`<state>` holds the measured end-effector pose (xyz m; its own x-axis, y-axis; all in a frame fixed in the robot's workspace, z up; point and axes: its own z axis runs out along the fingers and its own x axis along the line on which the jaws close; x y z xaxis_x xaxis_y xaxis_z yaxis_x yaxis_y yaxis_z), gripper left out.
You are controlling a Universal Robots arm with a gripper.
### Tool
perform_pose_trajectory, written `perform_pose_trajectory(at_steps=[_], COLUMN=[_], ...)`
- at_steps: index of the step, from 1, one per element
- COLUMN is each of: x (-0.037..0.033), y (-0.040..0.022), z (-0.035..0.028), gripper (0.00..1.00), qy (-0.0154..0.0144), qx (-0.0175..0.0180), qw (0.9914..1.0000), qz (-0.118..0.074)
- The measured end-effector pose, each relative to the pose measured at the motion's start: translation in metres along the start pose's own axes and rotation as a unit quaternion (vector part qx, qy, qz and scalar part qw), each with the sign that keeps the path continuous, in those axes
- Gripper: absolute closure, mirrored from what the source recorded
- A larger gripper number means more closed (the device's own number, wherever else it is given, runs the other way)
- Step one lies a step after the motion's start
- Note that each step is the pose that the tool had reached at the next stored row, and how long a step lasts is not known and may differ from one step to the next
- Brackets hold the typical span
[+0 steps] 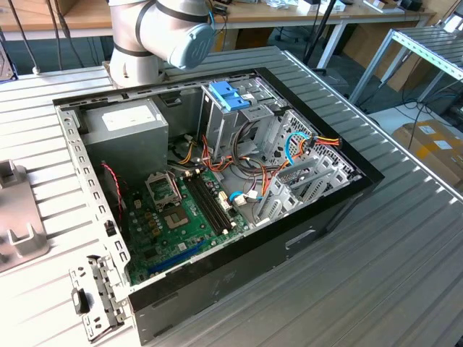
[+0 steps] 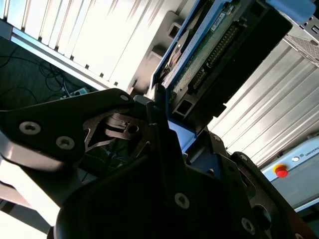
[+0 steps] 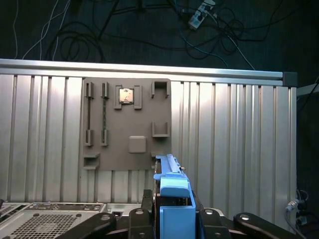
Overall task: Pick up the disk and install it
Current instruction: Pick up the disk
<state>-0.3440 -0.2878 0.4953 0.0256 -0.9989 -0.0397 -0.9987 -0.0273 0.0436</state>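
Your gripper [image 3: 174,211] squeezes the disk [image 3: 173,181] tight. In the exterior view, the arm [image 1: 163,36] stands at eleven o'clock of the computer case [image 1: 289,246].

The arm [image 1: 163,36] is seen bent at a thick grey joint in the exterior view. In both wrist views, the gripper [image 2: 158,107] [image 3: 174,219] is closed, and the disk [image 2: 209,50] [image 3: 174,191] is pinched by one end between its black fingers [image 3: 146,200].
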Motion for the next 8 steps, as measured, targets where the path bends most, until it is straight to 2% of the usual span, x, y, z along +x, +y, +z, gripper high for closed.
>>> perform_pose_trajectory(at_steps=[8], x=[0.0001], y=[-0.0052], z=[-0.0002], gripper=[0.63], qy=[0.0000], qx=[0.0000], qw=[1.00000], qz=[0.000])
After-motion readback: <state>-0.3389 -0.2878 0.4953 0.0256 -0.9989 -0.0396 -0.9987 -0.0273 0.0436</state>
